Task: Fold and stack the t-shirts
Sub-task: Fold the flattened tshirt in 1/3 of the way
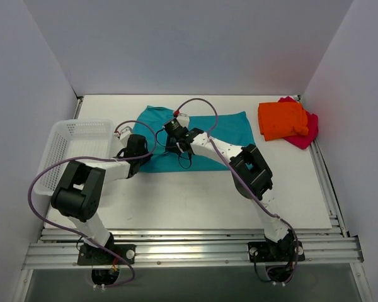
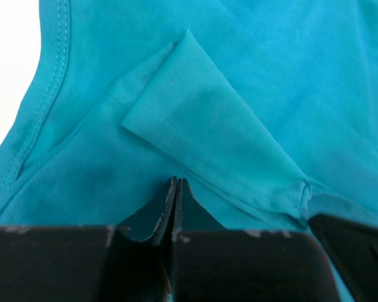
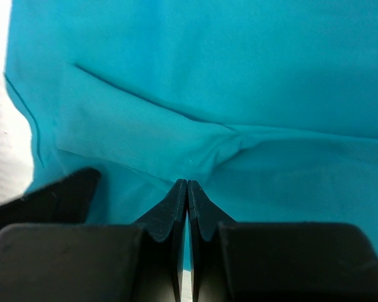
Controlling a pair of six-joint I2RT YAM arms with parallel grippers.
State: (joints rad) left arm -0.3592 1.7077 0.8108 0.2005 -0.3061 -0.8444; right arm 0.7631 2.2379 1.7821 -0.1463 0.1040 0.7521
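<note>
The teal-blue t-shirt [image 1: 230, 129] lies spread flat at the back middle of the table. My left gripper [image 1: 138, 150] is down on its left part, jaws shut with their tips in the cloth [image 2: 176, 181] just below a folded-over sleeve [image 2: 208, 126]. My right gripper [image 1: 174, 137] is on the shirt a little right of that, shut [image 3: 187, 182], with a strip of teal cloth showing between its fingers. At the back right, the orange t-shirt [image 1: 282, 119] lies folded on top of the magenta-pink t-shirt [image 1: 307, 133].
A white mesh basket [image 1: 75, 148] stands at the left edge, close to my left arm. Grey walls close in the table on three sides. A metal rail [image 1: 189, 248] runs along the near edge by the arm bases.
</note>
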